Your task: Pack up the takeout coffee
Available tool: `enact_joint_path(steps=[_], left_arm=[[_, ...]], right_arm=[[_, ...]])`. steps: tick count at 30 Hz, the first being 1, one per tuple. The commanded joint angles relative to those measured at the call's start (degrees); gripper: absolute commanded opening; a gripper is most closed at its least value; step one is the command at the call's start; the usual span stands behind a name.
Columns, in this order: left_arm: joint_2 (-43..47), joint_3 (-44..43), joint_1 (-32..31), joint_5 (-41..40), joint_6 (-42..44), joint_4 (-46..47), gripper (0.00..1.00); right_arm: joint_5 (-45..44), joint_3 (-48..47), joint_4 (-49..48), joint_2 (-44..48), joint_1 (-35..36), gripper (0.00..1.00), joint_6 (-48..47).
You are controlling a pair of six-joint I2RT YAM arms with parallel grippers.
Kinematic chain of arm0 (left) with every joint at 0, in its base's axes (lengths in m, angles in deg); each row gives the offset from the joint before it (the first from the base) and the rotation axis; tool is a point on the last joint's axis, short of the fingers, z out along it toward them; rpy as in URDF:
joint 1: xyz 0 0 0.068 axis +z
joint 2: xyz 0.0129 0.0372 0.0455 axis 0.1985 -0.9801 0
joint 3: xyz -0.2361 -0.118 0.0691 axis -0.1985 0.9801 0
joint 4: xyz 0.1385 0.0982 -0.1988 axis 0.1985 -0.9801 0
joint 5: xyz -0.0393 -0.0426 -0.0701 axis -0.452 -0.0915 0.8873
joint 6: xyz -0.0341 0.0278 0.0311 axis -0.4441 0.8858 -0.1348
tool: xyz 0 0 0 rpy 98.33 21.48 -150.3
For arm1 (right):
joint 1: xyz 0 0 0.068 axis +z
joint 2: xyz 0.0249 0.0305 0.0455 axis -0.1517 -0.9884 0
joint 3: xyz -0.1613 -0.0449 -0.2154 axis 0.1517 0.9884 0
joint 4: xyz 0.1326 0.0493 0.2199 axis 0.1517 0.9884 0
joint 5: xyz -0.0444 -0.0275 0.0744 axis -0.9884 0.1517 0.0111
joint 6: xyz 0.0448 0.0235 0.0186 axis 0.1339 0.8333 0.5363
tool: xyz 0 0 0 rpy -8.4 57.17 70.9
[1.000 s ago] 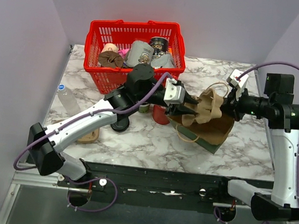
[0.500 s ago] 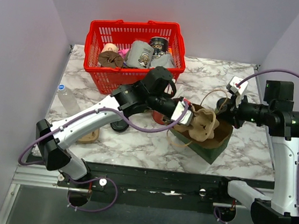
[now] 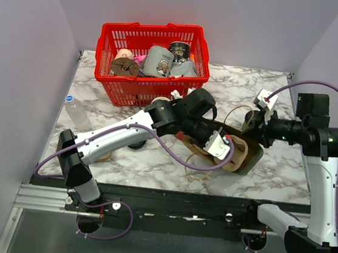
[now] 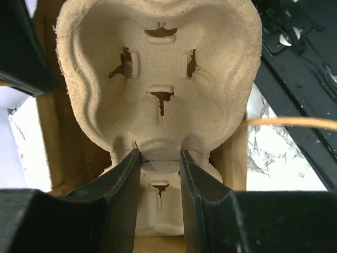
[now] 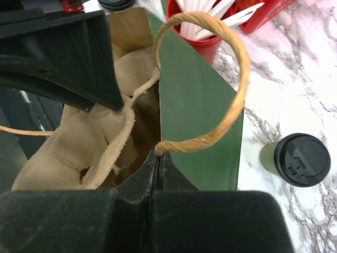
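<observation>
The takeout coffee (image 5: 297, 158), an olive-green cup with a black lid, stands on the marble beside the bag, apart from both grippers. My left gripper (image 4: 160, 158) is shut on the middle ridge of a tan pulp cup carrier (image 4: 158, 63) and holds it in the mouth of the green paper bag (image 5: 195, 105). In the top view that left gripper (image 3: 224, 149) reaches into the bag (image 3: 252, 155) from the left. My right gripper (image 5: 159, 153) is shut on the bag's rim, at the foot of its twisted paper handle (image 5: 237, 79).
A red cup of white sticks (image 5: 202, 31) stands just behind the bag. A red basket (image 3: 154, 60) with several items sits at the back. A water bottle (image 3: 76, 111) stands at the left edge. Black lids (image 5: 118, 4) lie beyond the bag.
My left arm has moved down, carrying the pulp carrier from above the bag into its mouth. The right gripper has kept its hold on the rim and barely moved.
</observation>
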Motion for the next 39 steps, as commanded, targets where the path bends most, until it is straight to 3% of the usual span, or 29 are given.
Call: enact_joint_path(steps=[1, 9, 17, 22, 28, 39], left_arm=[[-0.1, -1.3, -1.1, -3.5, -0.9, 1.4, 0.0], [3.9, 6.9, -1.5, -3.7, -3.7, 13.5, 0.0], [1.6, 7.4, -1.3, -2.5, -3.0, 14.1, 0.0], [-2.8, 0.9, -1.3, -8.4, 0.5, 6.6, 0.0], [-3.6, -0.1, -1.8, -12.5, 2.9, 2.8, 0.0], [-7.7, -10.6, -2.3, -11.8, 11.0, -16.1, 0.0]], right_arm=[[2.1, 2.1, 1.5, 2.0, 0.8, 0.01, -0.7], [2.9, 2.8, 0.7, 1.4, 0.8, 0.0, 0.7], [5.1, 1.5, 1.1, 0.0, 1.2, 0.01, 0.3], [3.5, 1.6, 1.7, 0.3, 2.4, 0.01, -0.9], [3.3, 3.5, 1.5, 1.2, 2.5, 0.0, -1.1], [-3.0, 4.1, -4.9, 1.2, 2.4, 0.01, 4.1]])
